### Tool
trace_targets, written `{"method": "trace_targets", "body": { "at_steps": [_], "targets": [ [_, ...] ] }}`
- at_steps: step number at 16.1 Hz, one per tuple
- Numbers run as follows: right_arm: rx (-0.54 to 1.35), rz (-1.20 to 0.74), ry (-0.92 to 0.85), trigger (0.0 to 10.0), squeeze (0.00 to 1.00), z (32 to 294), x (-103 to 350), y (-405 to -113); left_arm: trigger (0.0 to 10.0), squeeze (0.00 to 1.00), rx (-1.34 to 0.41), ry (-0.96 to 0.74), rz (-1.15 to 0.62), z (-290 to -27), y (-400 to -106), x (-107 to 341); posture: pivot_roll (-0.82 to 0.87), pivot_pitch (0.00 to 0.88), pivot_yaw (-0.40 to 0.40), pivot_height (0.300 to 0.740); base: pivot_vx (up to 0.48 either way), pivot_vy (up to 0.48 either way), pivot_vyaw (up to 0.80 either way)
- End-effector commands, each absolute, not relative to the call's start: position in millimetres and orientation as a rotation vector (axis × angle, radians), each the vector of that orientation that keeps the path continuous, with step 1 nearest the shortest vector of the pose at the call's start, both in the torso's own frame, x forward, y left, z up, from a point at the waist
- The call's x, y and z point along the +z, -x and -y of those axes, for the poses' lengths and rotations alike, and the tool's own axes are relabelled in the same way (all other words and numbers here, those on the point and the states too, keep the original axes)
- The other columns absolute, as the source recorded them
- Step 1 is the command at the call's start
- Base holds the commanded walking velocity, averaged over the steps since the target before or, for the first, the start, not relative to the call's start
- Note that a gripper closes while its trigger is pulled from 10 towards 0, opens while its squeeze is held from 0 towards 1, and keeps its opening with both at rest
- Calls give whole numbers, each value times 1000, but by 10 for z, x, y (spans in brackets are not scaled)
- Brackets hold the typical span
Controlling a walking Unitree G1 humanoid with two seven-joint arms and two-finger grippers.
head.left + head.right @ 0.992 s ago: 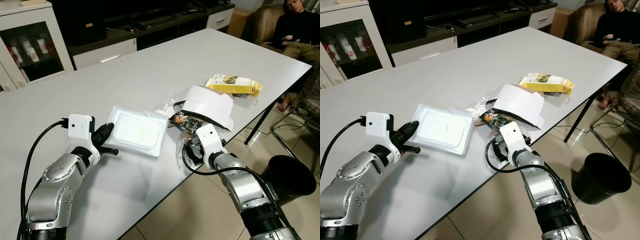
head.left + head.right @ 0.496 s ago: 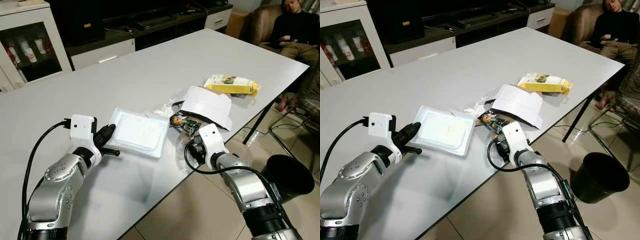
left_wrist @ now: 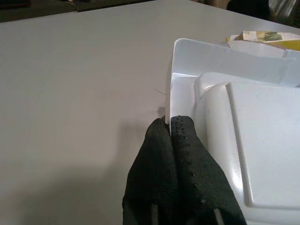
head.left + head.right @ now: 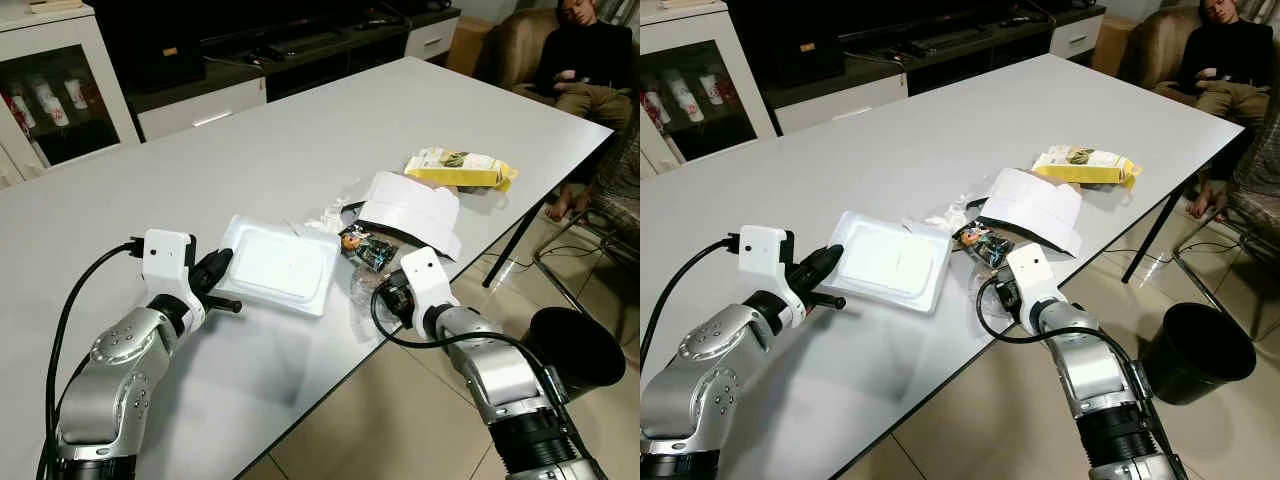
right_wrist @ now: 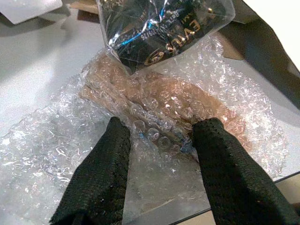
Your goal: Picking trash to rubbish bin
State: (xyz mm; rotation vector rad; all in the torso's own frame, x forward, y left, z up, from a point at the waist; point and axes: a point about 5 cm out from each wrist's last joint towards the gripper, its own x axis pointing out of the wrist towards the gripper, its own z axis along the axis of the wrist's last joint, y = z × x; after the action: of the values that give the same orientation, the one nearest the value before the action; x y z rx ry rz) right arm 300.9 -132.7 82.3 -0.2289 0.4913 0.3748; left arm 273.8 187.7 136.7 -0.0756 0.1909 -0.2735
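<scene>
The left gripper (image 3: 171, 123) has its 2 knobbly black fingers pressed together on the thin upright rim of a white foam tray (image 4: 277, 264), a shallow rounded rectangle with a raised flat centre, held up above the table. The right gripper (image 5: 159, 136) has its 2 fingers spread, their textured pads resting on a crumpled sheet of clear bubble wrap (image 5: 154, 122) at the table's near edge; the wrap's small round cells bunch up between the fingers, though the pictures do not show a firm pinch. Just beyond the wrap, at 12 o'clock from the fingertips, lies a glossy clear snack wrapper (image 5: 164, 28) with dark printed contents, its colours showing in the head view (image 4: 368, 250). The wrist views give the textures, the dotted rubber of the pads and the tray's smooth moulded step; the head views give the layout. There, a folded white paper container (image 4: 413, 207) sits at 1 o'clock from the right gripper, a yellow packet (image 4: 463, 168) further at 1 o'clock, and crumpled white tissue (image 4: 328, 215) between tray and container. The smooth grey-white table (image 4: 250, 130) is matte. A round black rubbish bin (image 4: 1198, 352) stands on the tiled floor at 3 o'clock. A person (image 4: 585, 70) sits in an armchair beyond the table's far corner.
</scene>
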Motion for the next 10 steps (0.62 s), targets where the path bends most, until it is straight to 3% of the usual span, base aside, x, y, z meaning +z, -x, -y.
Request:
{"method": "trace_targets", "body": {
  "at_steps": [1,10],
  "targets": [
    [417,-618,182,0,0,1318,596,-2892,0,0,-270,72,-181,-1858,-2740,1398,-36,0,16,740,0,0,0],
    [458,-521,152,0,0,1252,870,-3033,0,0,-240,73,-159,-1879,-2791,1417,-44,0,9,740,0,0,0]
  ]
}}
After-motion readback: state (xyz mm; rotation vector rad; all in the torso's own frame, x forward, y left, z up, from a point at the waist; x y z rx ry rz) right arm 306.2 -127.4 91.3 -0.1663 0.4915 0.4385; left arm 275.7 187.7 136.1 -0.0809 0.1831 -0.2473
